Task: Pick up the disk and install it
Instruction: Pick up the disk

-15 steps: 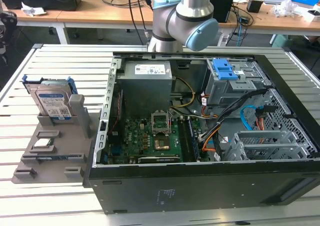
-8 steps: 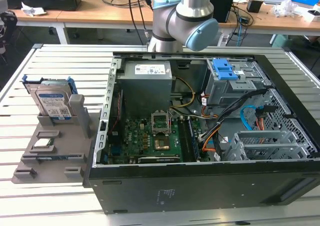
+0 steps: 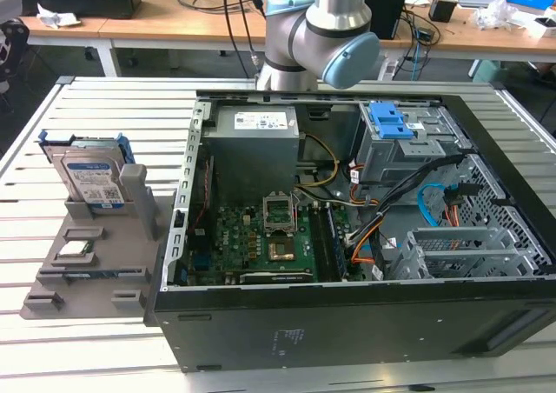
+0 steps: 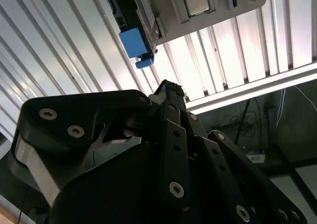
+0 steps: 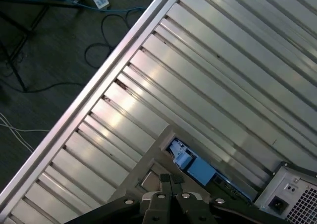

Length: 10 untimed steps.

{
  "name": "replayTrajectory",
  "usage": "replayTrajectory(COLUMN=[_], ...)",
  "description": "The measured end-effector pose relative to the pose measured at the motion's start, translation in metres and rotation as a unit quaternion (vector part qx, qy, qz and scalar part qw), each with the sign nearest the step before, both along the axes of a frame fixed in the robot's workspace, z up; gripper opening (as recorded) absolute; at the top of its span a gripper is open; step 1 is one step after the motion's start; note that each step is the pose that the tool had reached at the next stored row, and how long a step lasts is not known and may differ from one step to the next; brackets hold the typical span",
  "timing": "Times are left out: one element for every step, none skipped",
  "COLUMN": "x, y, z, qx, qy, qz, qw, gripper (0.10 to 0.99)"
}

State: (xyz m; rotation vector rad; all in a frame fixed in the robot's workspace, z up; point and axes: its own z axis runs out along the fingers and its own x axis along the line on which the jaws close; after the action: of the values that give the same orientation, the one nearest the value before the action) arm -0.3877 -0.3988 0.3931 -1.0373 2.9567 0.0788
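Note:
The disk (image 3: 91, 177) stands upright in a slot of the grey holder (image 3: 139, 203) at the exterior view's left, showing a silver body, a white and blue label and blue rails. In the second wrist view, one blue rail of the disk (image 4: 134, 41) juts out of the holder, a short way beyond my gripper (image 4: 168, 87). In the first wrist view, the disk (image 5: 190, 165) lies just past my gripper (image 5: 171, 178). The fingers are pressed together with nothing between them, clear of the disk.
The open computer case (image 3: 347, 323) lies on the slatted metal table (image 3: 104, 106), with a drive cage (image 3: 395, 136) and a grey power-supply box (image 3: 254, 123) inside. A small square processor chip (image 3: 74, 250) rests on the holder. The arm (image 3: 321, 36) rises behind the case.

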Motion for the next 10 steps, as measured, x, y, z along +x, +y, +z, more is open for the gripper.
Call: replayTrajectory(x=[0.0000,0.0000,0.0000,0.0000,0.0000,0.0000,0.0000,0.0000,0.0000,0.0000], y=[0.0000,0.0000,0.0000,0.0000,0.0000,0.0000,0.0000,0.0000,0.0000,0.0000], z=[0.0000,0.0000,0.0000,0.0000,0.0001,0.0000,0.0000,0.0000,0.0000,0.0000], qx=[0.0000,0.0000,0.0000,0.0000,0.0000,0.0000,0.0000,0.0000,0.0000,0.0000], qy=[0.0000,0.0000,0.0000,0.0000,0.0000,0.0000,0.0000,0.0000,0.0000,0.0000], qz=[0.006,0.016,0.021,0.027,0.037,0.048,0.055,0.060,0.072,0.078], qw=[1.0000,0.9999,0.9998,0.9996,0.9993,0.9989,0.9985,0.9982,0.9974,0.9969], gripper=[0.106,0.106,0.106,0.106,0.106,0.106,0.106,0.106,0.106,0.106])
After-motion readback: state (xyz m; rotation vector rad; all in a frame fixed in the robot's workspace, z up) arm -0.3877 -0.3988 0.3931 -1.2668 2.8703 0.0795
